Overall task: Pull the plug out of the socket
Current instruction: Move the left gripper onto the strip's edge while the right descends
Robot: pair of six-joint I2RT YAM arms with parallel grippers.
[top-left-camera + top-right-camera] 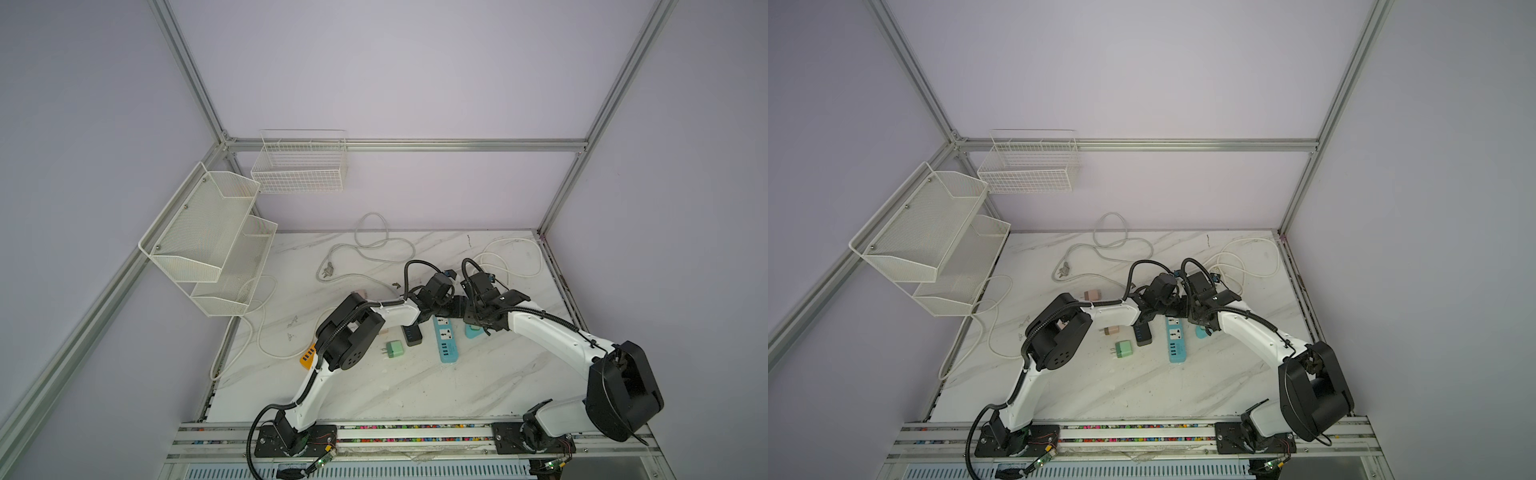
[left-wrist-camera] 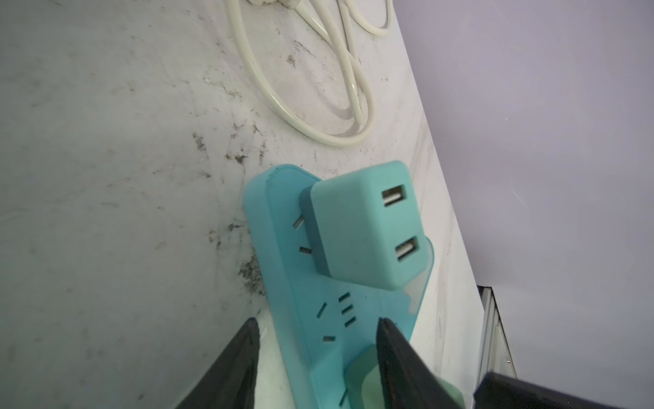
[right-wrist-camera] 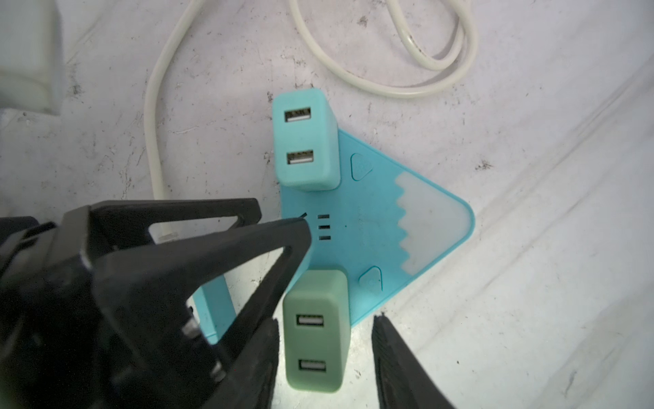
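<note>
The socket (image 3: 371,219) is a teal triangular power block lying flat on the marble table; it also shows in both top views (image 1: 473,331) (image 1: 1201,331). Two USB plugs stand in it: a teal plug (image 3: 306,141) (image 2: 361,226) and a green plug (image 3: 316,329) (image 2: 364,375). My right gripper (image 3: 326,318) is open around the green plug, one finger beside it and the other a gap away. My left gripper (image 2: 318,322) (image 3: 283,217) is open, its fingers low over the socket's side edge next to the green plug.
A long blue power strip (image 1: 444,338), a black charger (image 1: 412,334), a loose green adapter (image 1: 394,349) and an orange strip (image 1: 307,358) lie left of the socket. White cables (image 1: 513,259) loop behind it. Wire baskets (image 1: 216,237) hang on the left wall.
</note>
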